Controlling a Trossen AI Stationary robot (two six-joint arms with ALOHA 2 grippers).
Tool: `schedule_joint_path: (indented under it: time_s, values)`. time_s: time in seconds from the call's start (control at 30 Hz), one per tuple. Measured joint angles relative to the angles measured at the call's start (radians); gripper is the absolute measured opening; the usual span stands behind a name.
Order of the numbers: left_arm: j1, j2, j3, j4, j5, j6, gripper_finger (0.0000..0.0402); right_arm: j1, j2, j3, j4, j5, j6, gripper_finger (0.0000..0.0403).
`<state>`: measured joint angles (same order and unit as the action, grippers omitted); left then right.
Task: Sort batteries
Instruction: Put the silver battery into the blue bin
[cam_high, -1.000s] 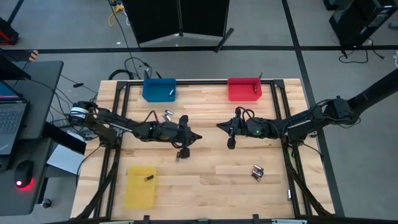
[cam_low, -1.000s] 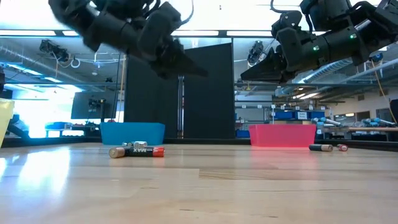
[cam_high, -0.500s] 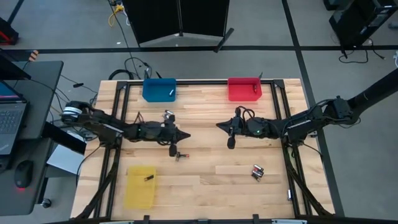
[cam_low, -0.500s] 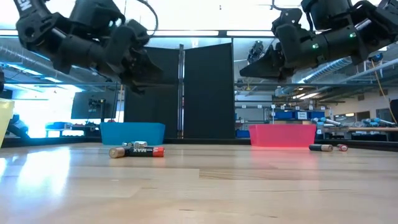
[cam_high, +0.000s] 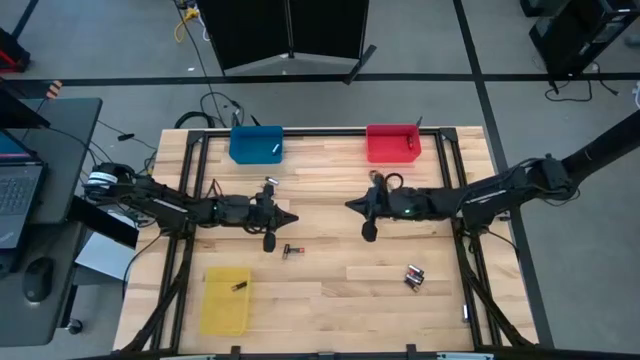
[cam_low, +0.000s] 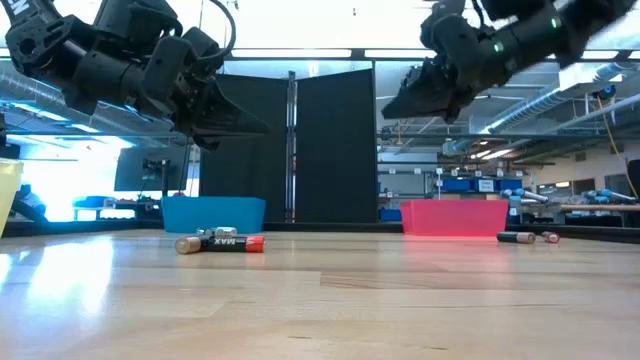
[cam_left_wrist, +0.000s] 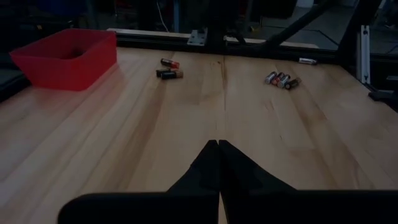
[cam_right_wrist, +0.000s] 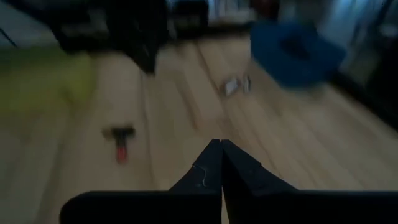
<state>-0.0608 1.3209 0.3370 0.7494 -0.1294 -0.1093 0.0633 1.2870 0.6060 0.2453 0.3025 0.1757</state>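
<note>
Nearest the front edge of the bench (cam_high: 330, 310) sits the yellow bin (cam_high: 224, 300) with one small dark battery (cam_high: 239, 286) lying in it, and over on the right side there's a little cluster of batteries (cam_high: 414, 276) loose on the wood. A bit further in, a black-and-red battery (cam_high: 290, 250) lies near the middle, just in front of the left arm's tip. Both arms hang well above the middle strip, pointing at each other with a clear gap between them. The left hand (cam_high: 291, 216) has its fingers pressed tight together with nothing in them, and the right hand (cam_high: 349, 204) is the same deal, pinched closed and empty. Just behind the left arm a couple of silver-grey batteries (cam_high: 269, 184) rest on the bench. At the far edge are the blue bin (cam_high: 255, 143) and the red bin (cam_high: 392, 142), each with a small cell inside.
</note>
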Motion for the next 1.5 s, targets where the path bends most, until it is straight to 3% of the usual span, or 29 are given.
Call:
schedule_joint_path:
  time_s: [0.23,0.37,0.5,0.73,0.93,1.27,1.5]
  values:
    - [0.000,0.000,0.000,0.003,-0.012,0.004,0.0006,0.016,-0.002,0.274,-0.721,0.060,0.214,0.0034]
    - [0.001,0.000,0.000,0.004,-0.017,0.004,0.0006,0.015,-0.002,0.329,-0.968,0.056,0.369,0.0035]
    - [0.016,0.000,0.000,0.005,-0.019,0.007,0.0007,-0.003,-0.002,0.331,-1.130,-0.019,0.544,0.0034]
    - [0.056,0.000,0.001,0.039,-0.022,0.028,0.0007,0.002,0.003,0.331,-1.152,-0.181,0.605,0.0056]
    - [0.078,0.000,0.001,0.039,-0.022,0.031,0.0007,0.096,0.003,0.331,-1.163,-0.282,0.630,0.0091]
    - [0.080,0.000,0.001,0.034,-0.022,0.058,0.0007,0.345,0.003,0.227,-1.153,-0.297,0.920,0.0126]
    - [0.080,0.000,0.002,-0.004,-0.022,0.054,0.0007,0.404,0.003,0.161,-1.108,-0.324,1.019,0.0127]
